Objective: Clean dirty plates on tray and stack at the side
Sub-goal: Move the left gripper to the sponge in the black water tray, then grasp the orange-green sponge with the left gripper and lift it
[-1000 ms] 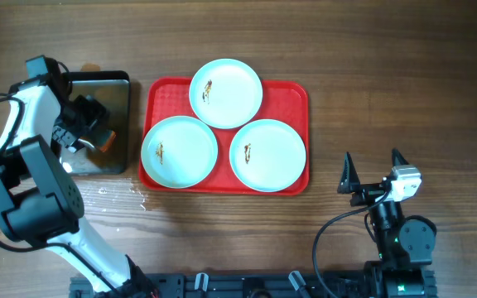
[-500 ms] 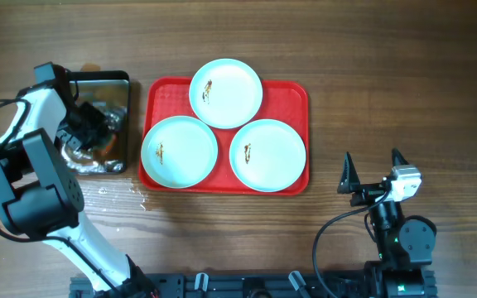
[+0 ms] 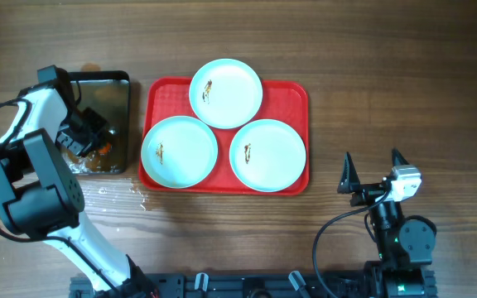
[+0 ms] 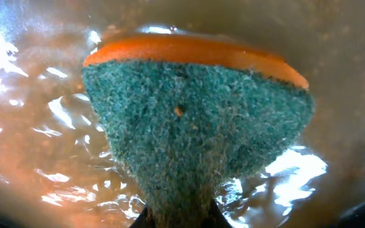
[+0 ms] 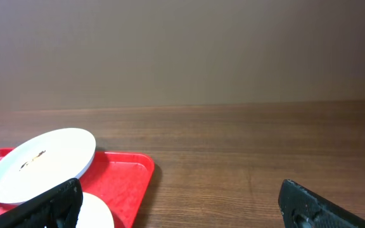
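Left tool (image 3: 89, 139): clenched on the sponge (image 4: 195, 126), green scouring face toward the wrist camera, orange backing along the far edge. Found down inside the dark metal pan (image 3: 114, 87) at the left of the counter (image 3: 387, 66), with rippling water all round the sponge. Right tool (image 3: 372, 165): released, jaws wide, nothing between them.

Task items: far plate (image 3: 226, 93), near left plate (image 3: 180, 151) and near right plate (image 3: 267, 155), all white, each with a brown smear. All on the red tray (image 3: 292, 93) at the centre of the counter, just right of the pan. None yet stacked.

Step in hand, as judged: wetting and securing the sponge before the first wipe. Recommended:
- Confirm a firm pinch deep on the sponge.
- Lift straight up, then pause over the pan to shed drips, given the wet patches on the counter near the pan.
- Carry to the near left plate, the closest.
- Present the green face flat to the smear.

Left arm: folded at the left edge, forearm reaching far, wrist bent down into the pan. Right arm: parked near right, well apart from the tray, tool pointing far.
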Controlling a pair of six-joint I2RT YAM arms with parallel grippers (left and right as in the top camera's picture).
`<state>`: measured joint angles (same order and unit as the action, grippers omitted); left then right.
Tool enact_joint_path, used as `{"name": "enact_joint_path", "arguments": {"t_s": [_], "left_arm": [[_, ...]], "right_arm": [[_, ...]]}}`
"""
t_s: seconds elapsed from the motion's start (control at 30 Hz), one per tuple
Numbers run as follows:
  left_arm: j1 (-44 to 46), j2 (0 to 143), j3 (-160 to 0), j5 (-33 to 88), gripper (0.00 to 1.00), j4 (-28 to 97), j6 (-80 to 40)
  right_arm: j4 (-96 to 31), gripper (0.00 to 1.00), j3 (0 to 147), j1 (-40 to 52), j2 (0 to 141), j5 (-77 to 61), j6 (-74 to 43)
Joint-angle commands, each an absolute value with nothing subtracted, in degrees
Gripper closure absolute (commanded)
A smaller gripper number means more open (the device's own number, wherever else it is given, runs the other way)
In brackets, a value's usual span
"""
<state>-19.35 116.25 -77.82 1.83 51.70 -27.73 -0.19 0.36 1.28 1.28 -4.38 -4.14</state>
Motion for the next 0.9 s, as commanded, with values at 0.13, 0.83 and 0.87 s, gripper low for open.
{"name": "enact_joint_path", "arguments": {"t_s": [0.13,0.83,0.87], "left_arm": [[-19.40,117.34,-76.82,-5.08,0.00,44.82,-27.29],[-19.40,117.34,-76.82,-5.41,0.00,46.83,-27.27],[-19.40,117.34,-76.82,-5.34,0.07,48.31,-27.27]], "right_arm": [[0.01,0.00,0.32,1.10,1.02,-3.62,-3.09],[0.01,0.00,0.32,1.10,1.02,-3.62,-3.11],[0.01,0.00,0.32,1.10,1.02,-3.62,-3.11]]}}
